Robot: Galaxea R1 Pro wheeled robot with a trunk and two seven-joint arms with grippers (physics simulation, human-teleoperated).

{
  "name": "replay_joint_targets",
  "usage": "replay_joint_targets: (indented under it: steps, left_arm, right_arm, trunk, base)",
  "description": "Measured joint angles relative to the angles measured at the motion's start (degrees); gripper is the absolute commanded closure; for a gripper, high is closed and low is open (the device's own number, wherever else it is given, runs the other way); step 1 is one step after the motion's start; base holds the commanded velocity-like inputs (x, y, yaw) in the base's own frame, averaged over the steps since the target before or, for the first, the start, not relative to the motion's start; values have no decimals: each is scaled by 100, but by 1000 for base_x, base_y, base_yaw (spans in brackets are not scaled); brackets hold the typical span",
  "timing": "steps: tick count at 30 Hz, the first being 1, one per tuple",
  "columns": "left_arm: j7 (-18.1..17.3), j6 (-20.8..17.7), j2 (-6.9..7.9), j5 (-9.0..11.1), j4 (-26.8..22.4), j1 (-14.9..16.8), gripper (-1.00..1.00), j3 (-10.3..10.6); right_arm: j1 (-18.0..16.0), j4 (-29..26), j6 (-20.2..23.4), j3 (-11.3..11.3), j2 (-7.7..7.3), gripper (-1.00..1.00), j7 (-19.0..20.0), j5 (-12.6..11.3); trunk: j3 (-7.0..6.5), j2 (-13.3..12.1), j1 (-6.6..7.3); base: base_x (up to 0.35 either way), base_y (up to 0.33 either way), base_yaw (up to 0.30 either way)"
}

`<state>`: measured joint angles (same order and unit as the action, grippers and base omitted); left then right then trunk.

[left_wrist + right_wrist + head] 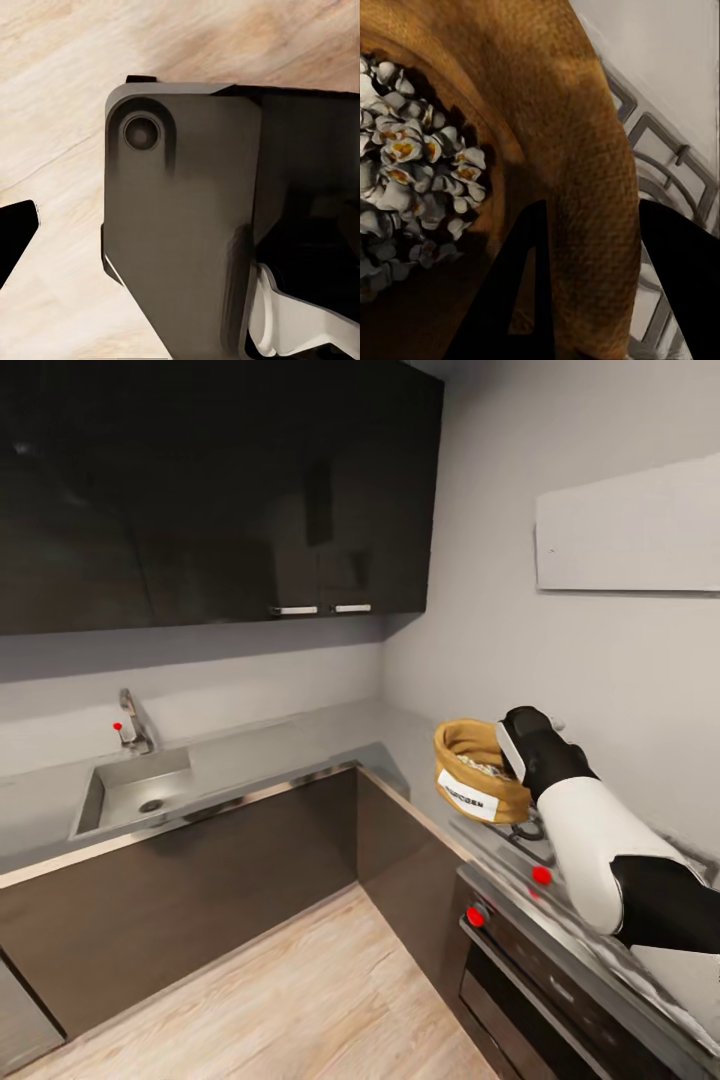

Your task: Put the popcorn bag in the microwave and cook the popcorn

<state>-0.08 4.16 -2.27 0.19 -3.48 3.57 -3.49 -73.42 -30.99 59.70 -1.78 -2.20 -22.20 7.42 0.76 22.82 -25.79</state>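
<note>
The tan popcorn bag (480, 770) is at the near corner of the gas hob (530, 830), beside the grey countertop (300, 745), with its white label facing the room. My right gripper (512, 745) is shut on its rolled rim. In the right wrist view the two black fingers straddle the rim (585, 150), one inside the bag and one outside, and white popped kernels (412, 172) lie within. Whether the bag rests on the grate or hangs just above it I cannot tell. One black fingertip (15, 240) of my left gripper shows over the wood floor. The microwave is out of view.
A steel sink (135, 790) with a faucet (135, 722) sits in the counter at the left. Glossy dark wall cabinets (200, 490) hang above. The oven (540, 980) with red knobs (541, 875) stands below the hob. Light plank floor (300, 1000) lies in front.
</note>
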Motion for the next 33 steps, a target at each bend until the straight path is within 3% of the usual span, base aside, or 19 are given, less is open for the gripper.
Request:
replay_joint_targets:
  steps: [7, 25, 26, 28, 29, 31, 33]
  left_arm:
    - [0, 1, 0, -2, 0, -4, -100, 4]
    - [-1, 5, 70, 5, -1, -1, -100, -18]
    - [-2, 5, 70, 5, -1, -3, -100, -16]
    - [-4, 5, 70, 5, -1, -1, -100, -14]
    - [-2, 5, 70, 5, -1, 0, -100, -9]
    - [-3, 6, 70, 5, 0, 1, -100, -5]
    - [-2, 6, 70, 5, 1, 1, -100, -4]
  right_arm:
    - [6, 10, 2, -28, 109, 100, -9, 7]
    - [10, -16, 3, -129, 109, 100, -135, 30]
    - [9, -17, 2, -299, 110, 100, -312, 51]
    - [9, -18, -1, -843, 128, 100, -829, 49]
    - [9, -20, -4, -1153, 204, 100, -1195, 34]
    - [3, -47, -11, -1501, 514, 100, -1802, -15]
    - [-23, -136, -20, -1680, 812, 100, -2116, -26]
  trunk:
    - [0, 1, 3]
    - [0, 0, 1]
    - [0, 0, 1]
    - [0, 0, 1]
    - [0, 0, 1]
    - [0, 0, 1]
    - [0, 0, 1]
  base:
    - [-195, 87, -259]
    - [-247, 228, -11]
    - [-256, 238, -7]
    - [-256, 238, -3]
    - [-256, 238, -1]
    - [-256, 238, 0]
    - [-256, 238, 0]
